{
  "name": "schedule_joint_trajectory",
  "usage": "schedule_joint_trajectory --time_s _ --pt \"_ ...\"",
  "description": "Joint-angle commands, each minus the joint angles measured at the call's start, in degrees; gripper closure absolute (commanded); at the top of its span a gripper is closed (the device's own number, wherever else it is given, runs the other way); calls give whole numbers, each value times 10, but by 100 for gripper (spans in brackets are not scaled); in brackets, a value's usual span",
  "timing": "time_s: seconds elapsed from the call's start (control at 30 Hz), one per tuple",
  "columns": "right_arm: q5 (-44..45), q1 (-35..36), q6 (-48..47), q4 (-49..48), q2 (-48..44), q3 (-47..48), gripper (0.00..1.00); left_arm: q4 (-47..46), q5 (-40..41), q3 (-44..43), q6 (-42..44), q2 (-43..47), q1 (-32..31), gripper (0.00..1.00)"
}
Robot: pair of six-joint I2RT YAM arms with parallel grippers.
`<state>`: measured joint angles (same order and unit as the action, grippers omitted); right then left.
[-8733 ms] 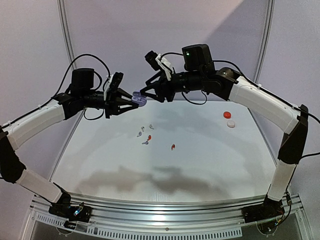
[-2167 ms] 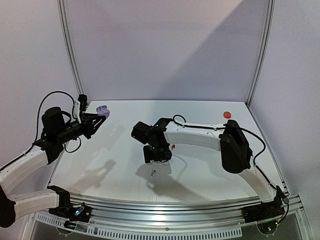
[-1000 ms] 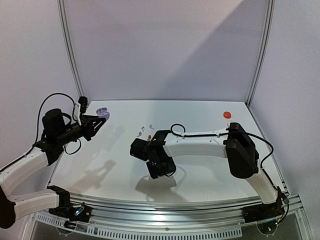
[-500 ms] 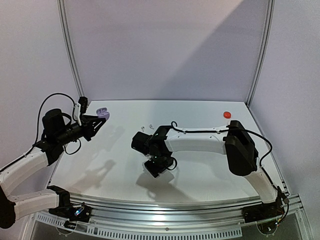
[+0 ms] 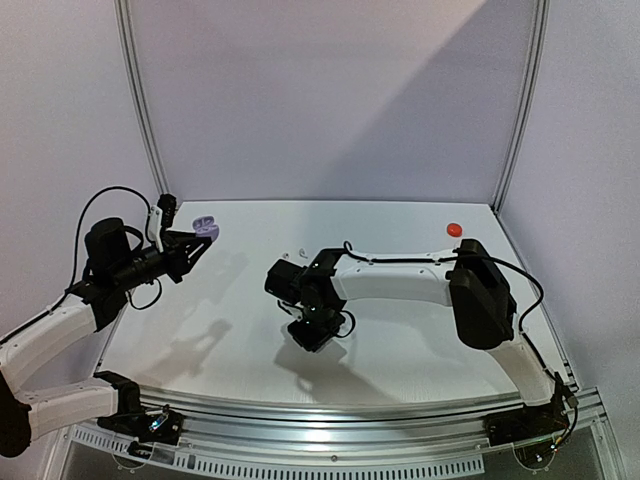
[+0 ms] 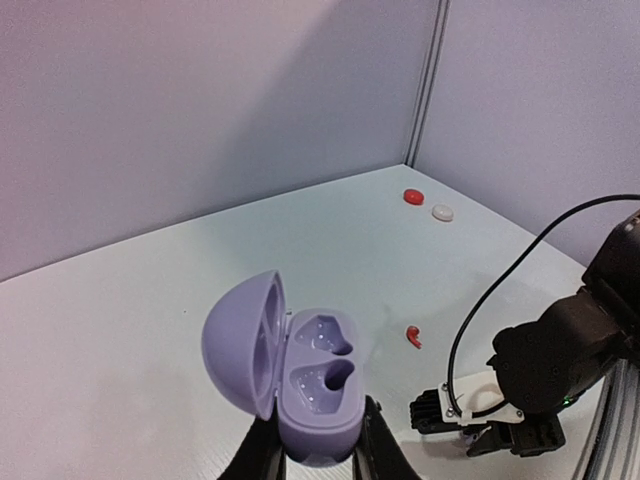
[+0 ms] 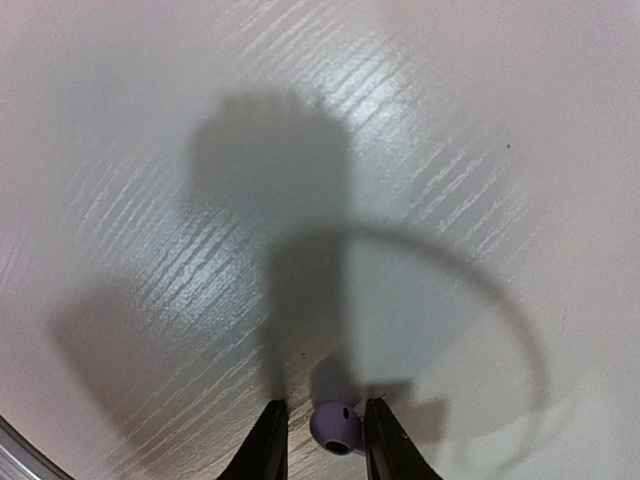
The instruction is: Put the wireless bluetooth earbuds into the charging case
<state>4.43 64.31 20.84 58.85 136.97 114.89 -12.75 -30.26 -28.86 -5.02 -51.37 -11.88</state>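
While the left gripper, at 10 o'clock above the table, is clamped on the open lilac charging case, the right gripper near the centre is closing around 1 lilac earbud. In the left wrist view, 1 red earbud lies at 2 o'clock of the case.

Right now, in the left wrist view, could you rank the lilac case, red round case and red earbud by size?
1. Open lilac charging case, nearest the camera.
2. Red round case and tiny red earbud look alike; unranked, the case lies farther.
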Motion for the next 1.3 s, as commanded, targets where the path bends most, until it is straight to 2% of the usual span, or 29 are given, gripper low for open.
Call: schedule_joint_trajectory --time_s 0.0,0.2,0.63,0.97,1.27 --pt "-6 -3 4 11 30 -4 77 2 4 6 8 5 1 100" --pt "-1 -7 17 15 25 -5 87 4 6 7 6 7 0 100" --pt "-2 -26 63 -45 -49 -7 91 -8 -16 11 3 9 0 100" --pt "12 -37 73 -174 -204 2 91 -65 -77 -17 -37 -2 -10 100" --pt "-10 -35 82 -308 -301 2 91 -100 -90 -67 -51 -24 -64 100"
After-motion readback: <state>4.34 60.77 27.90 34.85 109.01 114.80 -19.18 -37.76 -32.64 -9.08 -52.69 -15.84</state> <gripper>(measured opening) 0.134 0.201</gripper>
